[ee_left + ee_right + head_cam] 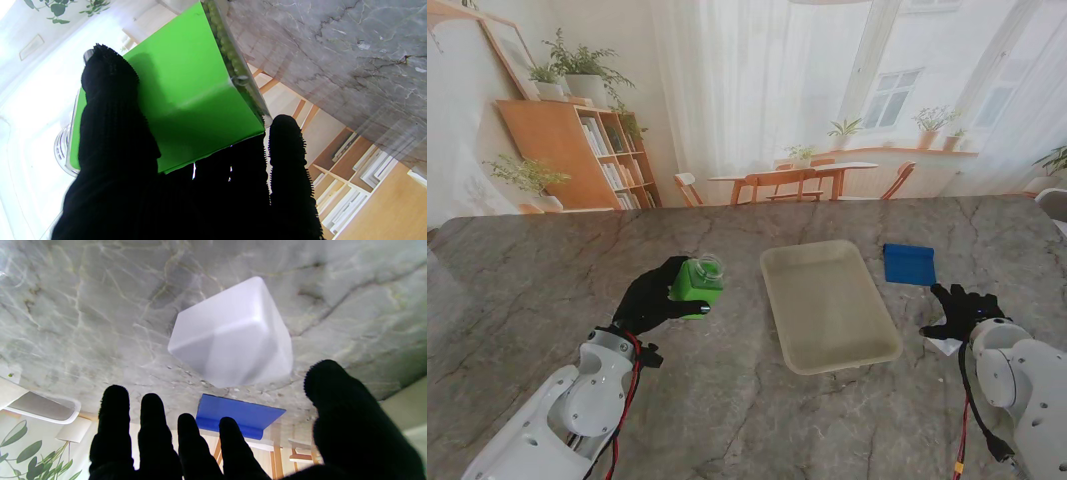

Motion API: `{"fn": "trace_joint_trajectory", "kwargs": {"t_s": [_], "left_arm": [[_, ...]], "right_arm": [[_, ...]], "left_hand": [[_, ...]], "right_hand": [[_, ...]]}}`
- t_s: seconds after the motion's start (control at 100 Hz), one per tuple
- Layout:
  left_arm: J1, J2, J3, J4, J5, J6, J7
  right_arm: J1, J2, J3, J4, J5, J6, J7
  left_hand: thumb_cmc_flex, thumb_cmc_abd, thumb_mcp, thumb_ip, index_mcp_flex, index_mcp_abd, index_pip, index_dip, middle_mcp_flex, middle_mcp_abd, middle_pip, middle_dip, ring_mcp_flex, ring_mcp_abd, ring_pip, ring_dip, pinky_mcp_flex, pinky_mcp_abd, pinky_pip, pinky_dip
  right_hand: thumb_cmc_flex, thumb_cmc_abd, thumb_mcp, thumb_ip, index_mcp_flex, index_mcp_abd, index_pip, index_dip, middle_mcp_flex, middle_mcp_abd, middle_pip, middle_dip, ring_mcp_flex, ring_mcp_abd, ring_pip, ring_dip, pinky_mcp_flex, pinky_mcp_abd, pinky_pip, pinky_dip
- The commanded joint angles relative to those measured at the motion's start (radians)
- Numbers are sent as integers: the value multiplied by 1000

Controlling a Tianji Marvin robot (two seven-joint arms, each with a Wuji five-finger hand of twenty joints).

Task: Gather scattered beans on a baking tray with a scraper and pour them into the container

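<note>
Grey marbled stone makes the desk, and behind it, in the upper part of the stand view, are bright curtained windows, a wooden shelf with plants at upper left, and a small table with chairs in the middle.

At the centre of the stand view lies the cream tray, a little turned; I can see no beans on it (they may be too small to see). Just right of its far corner lies the blue scraper, flat on the desk and apart from the tray.

Left of the tray, the left hand in a black glove holds the container, a clear jar with a green label. Its fingers are wrapped around the green side, and in the left wrist view green beans show through the clear wall along the edge of the label.

At the right edge of the stand view the right hand is near the desk, nearer to me than the scraper. Its fingers are spread wide and hold nothing. The right wrist view shows a white block on the desk ahead of these fingers, and the scraper beyond it.
</note>
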Motion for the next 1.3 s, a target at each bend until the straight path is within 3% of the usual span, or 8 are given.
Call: {"fn": "trace_joint_trajectory", "kwargs": {"t_s": [0.0, 0.31, 0.51, 0.64, 0.78, 1.12, 1.19, 1.29], "left_arm": [[0, -4, 4, 2, -5, 3, 0], [-2, -5, 5, 6, -10, 4, 1], [-1, -5, 5, 5, -11, 8, 3], [-2, -5, 5, 6, -9, 7, 3], [-1, -5, 4, 6, -10, 8, 2], [-8, -5, 9, 12, -13, 14, -2], [-9, -5, 11, 14, -14, 14, -2], [-11, -5, 11, 16, -14, 13, -2]], "right_arm": [[-2, -1, -13, 15, 5, 0, 11], [14, 7, -71, 79, -33, -6, -27], [3, 9, -78, 98, -40, -9, -47], [-10, 9, -75, 104, -44, -10, -59], [-21, 6, -77, 120, -5, 16, -62], [-47, -2, -52, 138, 47, 5, -126], [-47, -3, -50, 143, 47, -5, -147], [-46, -7, -49, 145, 56, -6, -180]], "left_hand": [[278, 126, 170, 93, 84, -149, 142, 25, 126, -174, 160, 85, 16, -25, 34, 20, -9, 10, -1, 28], [276, 129, 172, 93, 90, -147, 139, 23, 130, -173, 159, 83, 17, -27, 37, 20, -7, 9, -1, 30], [276, 128, 171, 93, 92, -147, 139, 24, 131, -172, 160, 83, 17, -25, 38, 20, -7, 9, -1, 31], [276, 130, 172, 93, 92, -146, 138, 24, 131, -172, 160, 84, 17, -25, 38, 20, -8, 10, -1, 32], [276, 133, 171, 93, 92, -146, 137, 25, 131, -172, 160, 84, 16, -26, 39, 20, -8, 8, -1, 32], [276, 134, 171, 93, 93, -145, 136, 26, 130, -170, 160, 84, 14, -24, 40, 20, -9, 11, 0, 34], [276, 135, 171, 93, 92, -144, 135, 26, 130, -171, 160, 84, 14, -25, 40, 20, -10, 12, 0, 34], [277, 135, 171, 93, 93, -144, 136, 27, 130, -170, 160, 84, 13, -24, 40, 20, -10, 13, 0, 34]], "right_hand": [[-8, -1, -5, -35, -26, 19, 31, 64, -13, 28, 31, 35, 8, 27, 46, 31, 1, 15, 53, 5], [33, -24, 1, -30, -68, 18, 187, 287, 16, 35, 168, 263, 51, -7, 379, 157, 111, -26, 245, 52], [113, -68, 6, -22, -20, 5, 318, 370, 88, 3, 373, 397, 180, -77, 557, 206, 295, -98, 373, 101], [139, -126, 101, -17, 56, 3, 394, 431, 184, -45, 512, 370, 289, -118, 576, 166, 423, -145, 399, 60], [103, -177, 284, -30, 134, -7, 420, 445, 256, -71, 521, 289, 353, -126, 517, 117, 474, -150, 365, -5], [216, -263, 470, -29, 278, -57, 535, 444, 426, -143, 639, 243, 557, -233, 515, 75, 714, -274, 370, -115], [278, -329, 491, -101, 307, -87, 627, 439, 500, -166, 675, 290, 636, -261, 534, 54, 796, -320, 390, -137], [344, -382, 499, -138, 315, -123, 787, 350, 581, -193, 684, 291, 712, -285, 555, 27, 874, -369, 407, -147]]}}
